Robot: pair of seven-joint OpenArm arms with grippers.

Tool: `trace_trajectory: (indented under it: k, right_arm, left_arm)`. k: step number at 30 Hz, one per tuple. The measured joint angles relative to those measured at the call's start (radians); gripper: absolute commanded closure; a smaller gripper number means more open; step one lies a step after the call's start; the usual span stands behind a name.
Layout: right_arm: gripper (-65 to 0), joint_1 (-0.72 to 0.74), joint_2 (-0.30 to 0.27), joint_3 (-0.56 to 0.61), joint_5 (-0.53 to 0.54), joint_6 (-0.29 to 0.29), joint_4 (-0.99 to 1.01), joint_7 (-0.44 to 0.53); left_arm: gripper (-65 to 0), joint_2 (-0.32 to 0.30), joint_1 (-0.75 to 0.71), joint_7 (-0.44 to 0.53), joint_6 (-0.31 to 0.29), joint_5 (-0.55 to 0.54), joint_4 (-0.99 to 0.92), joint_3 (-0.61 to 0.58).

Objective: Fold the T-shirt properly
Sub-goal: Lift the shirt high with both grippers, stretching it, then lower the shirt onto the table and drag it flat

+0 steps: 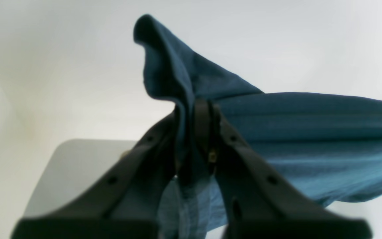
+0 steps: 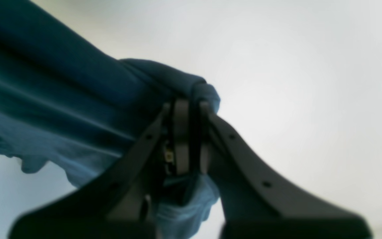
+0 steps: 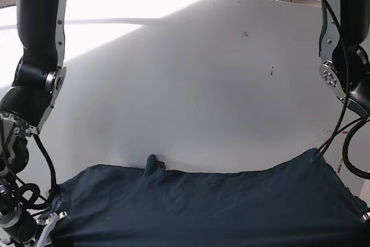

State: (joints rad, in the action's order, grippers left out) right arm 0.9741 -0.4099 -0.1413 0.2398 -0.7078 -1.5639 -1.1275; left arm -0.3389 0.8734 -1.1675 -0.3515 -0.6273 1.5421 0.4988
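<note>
Closest to the base camera hangs the T-shirt, a dark navy cloth stretched wide across the bottom of the view. Its long axis runs from side to side, between the two arms, and the cloth is lifted in front of the white bench rather than lying flat on it. The upper edge is nearly straight, with one small bump of cloth standing up left of the middle. The surface is plain and has soft long wrinkles running along the width.

The lower part of the shirt is cut off by the frame, so sleeves and neck cannot be made out. Both wrist views are blurred.

In the left wrist view, the left gripper has its jaws clenched on a bunched edge of the shirt; a flap of cloth stands up above the jaws and the rest goes away to the right. In the right wrist view, the right gripper also has its jaws clenched on a rolled edge of the shirt, which spreads to the left.
</note>
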Motion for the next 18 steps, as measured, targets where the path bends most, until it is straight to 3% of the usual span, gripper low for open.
trace_trajectory:
  k: [10, 18]
  right_arm:
    - [-1.4, -0.352, 0.002, -0.118, 0.002, 0.001, -0.206, -0.020]
    - [-1.4, -0.637, 0.061, -0.234, -0.002, 0.001, -0.353, -0.029]
  left_arm:
    - [-0.8, 0.016, -0.238, -0.005, -0.002, -0.076, 0.084, 0.047]
    - [-0.8, 0.016, -0.482, -0.021, -0.004, -0.151, 0.173, 0.097]
